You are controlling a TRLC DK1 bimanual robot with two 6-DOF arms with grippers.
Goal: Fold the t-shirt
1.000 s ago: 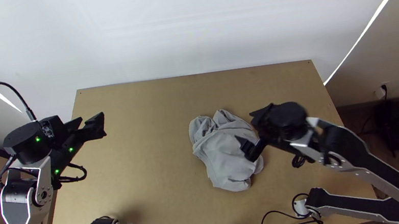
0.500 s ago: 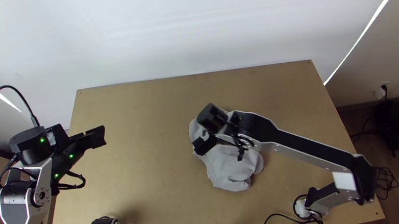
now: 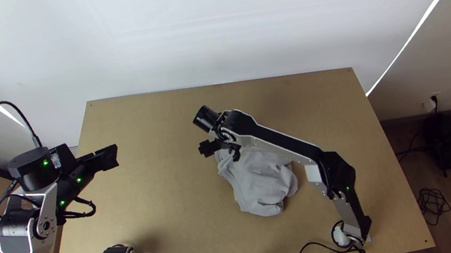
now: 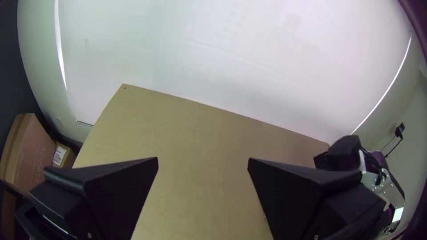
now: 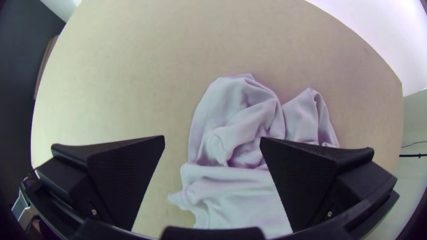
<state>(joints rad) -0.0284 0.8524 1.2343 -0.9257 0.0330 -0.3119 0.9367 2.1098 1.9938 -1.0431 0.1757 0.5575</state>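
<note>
I'm looking at a grey t-shirt [image 3: 259,183] lying bunched on the light wooden tabletop [image 3: 149,125], close to the middle from side to side. It's a rumpled heap: one end is crumpled into deep, loose folds with a corner poking out beside them, and a smoother stretch of cloth lies next to that, its edge ragged and wavy on one side. The right arm [image 3: 280,142] bends in over the tabletop, and the right gripper [image 3: 211,146] is by the end of the shirt toward the left arm, pointing down toward it. Its jaws stand wide apart with nothing gripped, and the cloth shows between and beyond them. Over on the other side, the left gripper [image 3: 108,158] hangs at the tabletop's left side, well apart from the shirt. Its jaws are spread wide too, with bare wood visible between them and no cloth in their hold. Past that side I can see cardboard boxes [image 4: 29,155], and on the floor at the opposite side lies a tangle of dark cable [image 3: 434,202].
</note>
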